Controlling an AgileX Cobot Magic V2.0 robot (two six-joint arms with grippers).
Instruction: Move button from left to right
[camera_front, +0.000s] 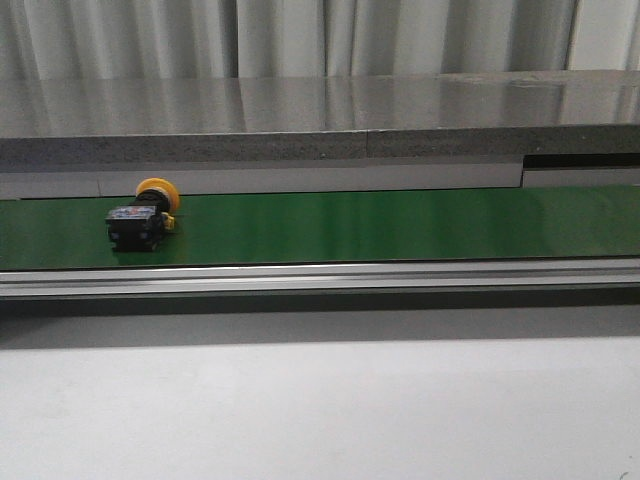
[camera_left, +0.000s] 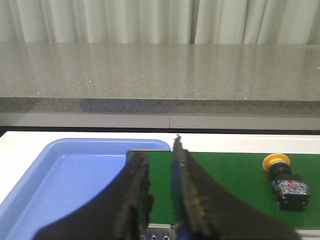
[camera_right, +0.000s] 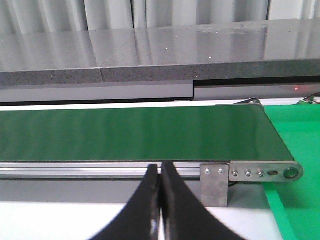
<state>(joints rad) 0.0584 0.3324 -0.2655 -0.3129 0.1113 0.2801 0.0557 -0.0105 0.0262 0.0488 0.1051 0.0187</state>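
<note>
The button (camera_front: 140, 215) lies on its side at the left end of the green conveyor belt (camera_front: 400, 225), its yellow-orange head towards the back and its black body towards the front. It also shows in the left wrist view (camera_left: 285, 181), off to the side of my left gripper (camera_left: 160, 160). That gripper is open by a narrow gap and empty, near the belt's end. My right gripper (camera_right: 160, 167) is shut and empty, in front of the belt's (camera_right: 140, 132) metal side rail. Neither gripper shows in the front view.
A blue tray (camera_left: 75, 185) sits beside the belt's left end. A grey stone ledge (camera_front: 320, 115) runs behind the belt. A metal rail (camera_front: 320, 275) borders its front. At the belt's right end are a bolted bracket (camera_right: 250, 172) and a bright green mat (camera_right: 295, 135).
</note>
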